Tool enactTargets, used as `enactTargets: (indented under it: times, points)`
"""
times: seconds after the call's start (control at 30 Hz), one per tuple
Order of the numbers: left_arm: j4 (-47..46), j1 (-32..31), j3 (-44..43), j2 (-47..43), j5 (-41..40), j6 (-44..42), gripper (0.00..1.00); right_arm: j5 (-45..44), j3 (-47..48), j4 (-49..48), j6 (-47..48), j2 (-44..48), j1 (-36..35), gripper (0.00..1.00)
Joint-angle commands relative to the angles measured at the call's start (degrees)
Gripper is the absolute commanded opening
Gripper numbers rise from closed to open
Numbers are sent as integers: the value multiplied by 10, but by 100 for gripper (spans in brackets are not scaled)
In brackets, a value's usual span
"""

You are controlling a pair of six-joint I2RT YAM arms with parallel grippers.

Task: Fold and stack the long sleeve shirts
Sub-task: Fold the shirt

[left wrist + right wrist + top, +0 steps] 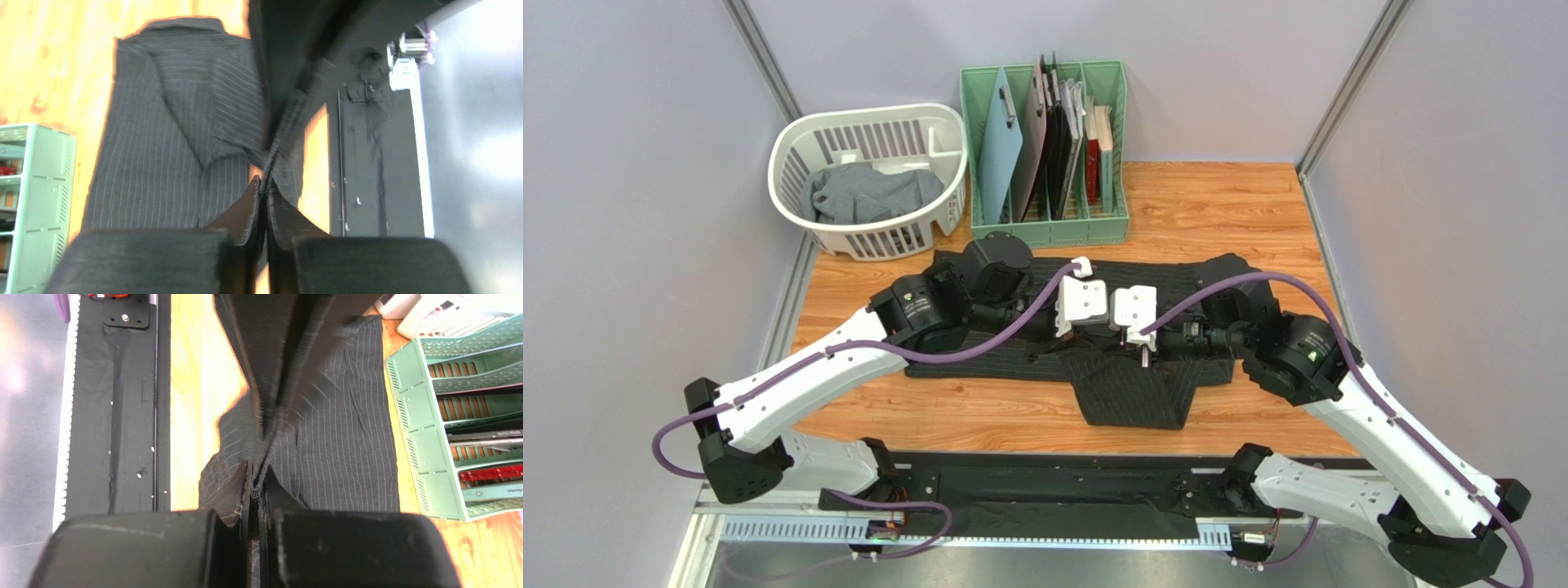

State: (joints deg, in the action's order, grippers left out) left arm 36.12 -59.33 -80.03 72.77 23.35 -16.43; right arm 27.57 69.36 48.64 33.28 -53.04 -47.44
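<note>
1. The black pinstriped shirt (1143,392) lies spread across the wooden table (1210,208), just in front of the green rack (983,147).
2. The left gripper (265,184) has its fingers clamped on a raised fold of that shirt.
3. The right gripper (258,471) pinches a neighbouring fold, its fingers pressed tight on the cloth.
4. The grey shirt (873,190) sits crumpled in the white laundry basket (787,141).

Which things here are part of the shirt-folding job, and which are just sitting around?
Job: black pinstriped shirt, pinched by left gripper and right gripper.
Lying about: white basket with the grey shirt in it, green rack, boards standing in it.
</note>
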Motion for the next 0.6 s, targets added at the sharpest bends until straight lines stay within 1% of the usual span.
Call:
enactTargets:
  times: [0.0, 0.03, 0.07, 0.1, 0.13, 0.17, 0.2, 0.23, 0.27, 0.3, 0.33, 0.37, 0.4, 0.43, 0.47, 0.5, 0.53, 0.57]
  points:
    - [90, 0, -45, 26, 33, -37, 0, -58, 15, -38, 4, 3, -6, 19]
    - [103, 7, -51, 28, 27, -45, 0, -74, 14, -40, -3, 6, -3, 32]
    - [100, 33, -58, 26, 22, -54, 0, -88, 10, -43, -8, 9, 2, 52]
    - [92, 51, -63, 19, 18, -55, 0, -108, 2, -47, -15, 14, 17, 61]
    - [80, 91, -83, 21, 13, -58, 0, -116, -5, -51, -34, 22, 30, 69]
    - [77, 111, -100, 26, 6, -66, 0, -118, -10, -57, -38, 26, 41, 74]
    - [76, 128, -121, 47, -1, -71, 0, -123, -13, -60, -44, 28, 70, 75]
    - [74, 161, -166, 61, -15, -75, 0, -122, -19, -64, -63, 30, 88, 76]
    - [69, 174, -187, 75, -22, -80, 0, -116, -19, -70, -75, 30, 110, 77]
    - [61, 186, -206, 103, -27, -82, 0, -87, -18, -71, -91, 28, 165, 77]
    - [40, 204, -238, 115, -37, -85, 0, -70, -12, -72, -104, 22, 194, 77]
    - [25, 210, -251, 127, -42, -88, 0, -54, -7, -70, -126, 9, 219, 77]
    - [7, 215, -260, 149, -46, -91, 0, -32, -4, -69, -135, 4, 267, 77]
    - [-29, 220, -275, 161, -59, -96, 0, -18, 1, -65, -140, -4, 291, 77]
    - [-50, 222, -282, 172, -69, -100, 0, -3, 9, -54, -146, -11, 315, 75]
    - [-87, 222, -287, 195, -79, -110, 0, 21, 10, -48, -148, -28, 354, 74]
    - [-102, 224, -300, 206, -83, -115, 0, 28, 11, -41, -150, -36, 373, 73]
    - [-117, 224, -306, 219, -90, -121, 0, 48, 12, -22, -146, -44, 387, 68]
